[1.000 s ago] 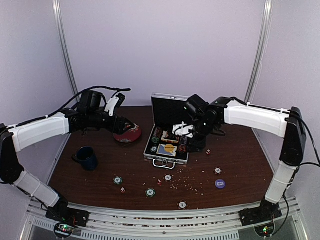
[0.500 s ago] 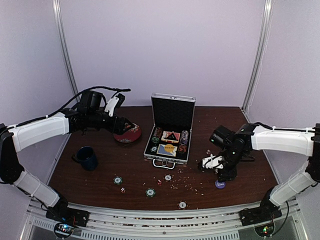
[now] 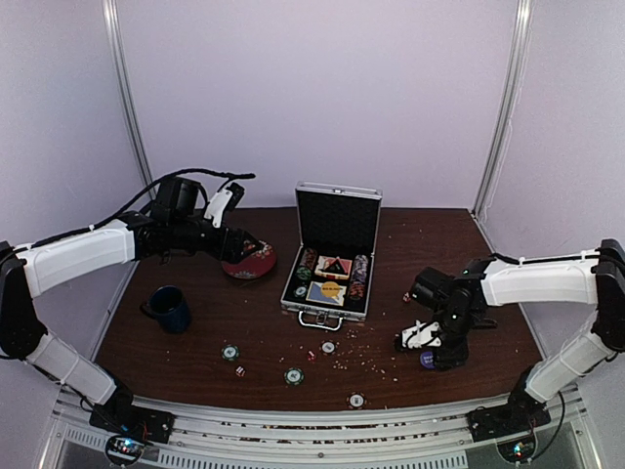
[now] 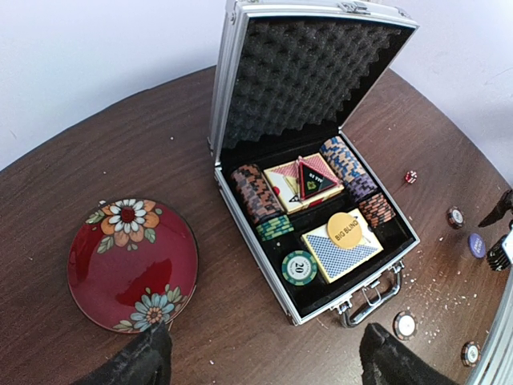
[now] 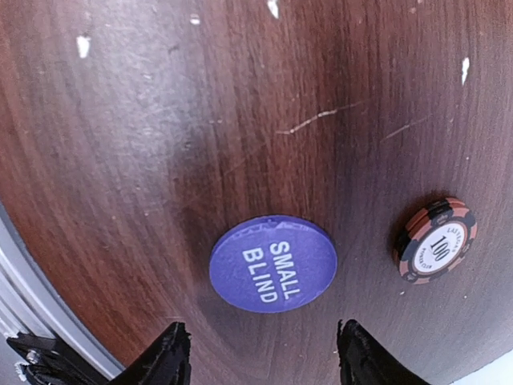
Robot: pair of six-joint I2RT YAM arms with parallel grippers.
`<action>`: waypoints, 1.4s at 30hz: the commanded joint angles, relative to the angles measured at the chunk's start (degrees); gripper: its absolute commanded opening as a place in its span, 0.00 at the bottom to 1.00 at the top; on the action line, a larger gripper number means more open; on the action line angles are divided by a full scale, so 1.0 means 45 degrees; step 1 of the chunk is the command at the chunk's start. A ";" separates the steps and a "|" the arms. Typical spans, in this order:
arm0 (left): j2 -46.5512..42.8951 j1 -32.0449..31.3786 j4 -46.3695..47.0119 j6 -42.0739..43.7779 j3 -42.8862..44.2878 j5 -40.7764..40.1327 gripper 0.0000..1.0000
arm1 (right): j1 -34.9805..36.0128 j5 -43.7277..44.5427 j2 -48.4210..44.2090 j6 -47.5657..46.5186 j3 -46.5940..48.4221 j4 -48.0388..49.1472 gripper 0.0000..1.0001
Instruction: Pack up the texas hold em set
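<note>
The silver case [image 3: 332, 256] stands open mid-table, its foam lid [image 4: 296, 80] upright. Inside lie chip stacks, a pink card box [image 4: 300, 178], a blue deck [image 4: 341, 250] with a yellow disc on it, and a green chip [image 4: 300, 267]. The blue disc [image 5: 273, 262], marked SMALL BLIND, lies flat on the wood at the right front. My right gripper [image 5: 264, 357] hangs open just over it, a finger on either side, nothing held. A loose chip [image 5: 435, 241] lies beside the disc. My left gripper [image 4: 264, 369] is open and empty, left of the case.
A red flowered plate [image 4: 132, 265] lies under my left gripper [image 3: 239, 244]. A dark blue mug [image 3: 171, 308] stands at the left front. Loose chips [image 3: 294, 375] and small dice [image 3: 239, 370] lie scattered along the front, with pale crumbs in front of the case.
My right arm has swung from over the case to the right front and come down over the blue disc. The left arm has not moved.
</note>
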 commanded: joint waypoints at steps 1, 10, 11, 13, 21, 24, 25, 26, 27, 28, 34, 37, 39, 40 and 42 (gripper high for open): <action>-0.0014 0.0112 0.0240 0.0038 0.0314 0.0072 0.83 | -0.0069 0.0606 0.0384 0.0097 -0.0135 0.0659 0.63; 0.0022 0.0111 0.0240 0.0045 0.0295 0.0090 0.83 | -0.0060 0.0344 0.1537 0.0421 0.0071 0.1193 0.60; 0.0042 0.0109 0.0240 0.0045 0.0295 0.0091 0.83 | -0.0075 0.0242 0.1680 0.0469 0.0133 0.1173 0.59; 0.0063 0.0103 0.0242 0.0046 0.0304 0.0132 0.83 | -0.0072 0.0008 0.1890 0.0519 0.0283 0.1180 0.57; 0.0064 0.0101 0.0240 0.0031 0.0295 0.0099 0.83 | -0.0056 -0.1381 0.2781 0.0731 0.1337 0.1369 0.48; 0.0064 0.0102 0.0240 0.0041 0.0311 0.0128 0.83 | -0.0021 -0.2014 0.3274 0.0881 0.2068 0.1609 0.46; 0.0081 0.0112 0.0240 0.0042 0.0314 0.0137 0.83 | -0.0016 -0.2187 0.3528 0.0966 0.2335 0.1760 0.44; 0.0093 0.0101 0.0240 0.0040 0.0314 0.0138 0.83 | 0.0009 -0.2367 0.3808 0.1047 0.2729 0.1918 0.43; 0.0085 0.0105 0.0240 0.0045 0.0314 0.0138 0.83 | 0.0021 -0.2543 0.4105 0.1092 0.3055 0.2023 0.43; 0.0084 0.0110 0.0240 0.0045 0.0314 0.0126 0.83 | 0.0040 -0.2692 0.4423 0.1139 0.3352 0.2129 0.43; 0.0167 0.0109 0.0250 0.0026 0.0295 0.0157 0.83 | 0.0189 -0.2868 0.6350 0.1150 0.5068 0.2088 0.41; 0.0152 0.0112 0.0240 0.0026 0.0295 0.0125 0.83 | 0.0199 -0.2841 0.6666 0.1109 0.5421 0.2008 0.43; 0.0142 0.0107 0.0240 0.0044 0.0295 0.0100 0.83 | 0.0199 -0.2781 0.6552 0.1109 0.5447 0.2061 0.48; 0.0142 0.0118 0.0240 0.0045 0.0295 0.0116 0.83 | 0.0209 -0.2756 0.6469 0.1109 0.5429 0.2109 0.50; 0.0159 0.0112 0.0240 0.0045 0.0312 0.0135 0.83 | 0.0202 -0.2760 0.6388 0.1119 0.5438 0.2148 0.53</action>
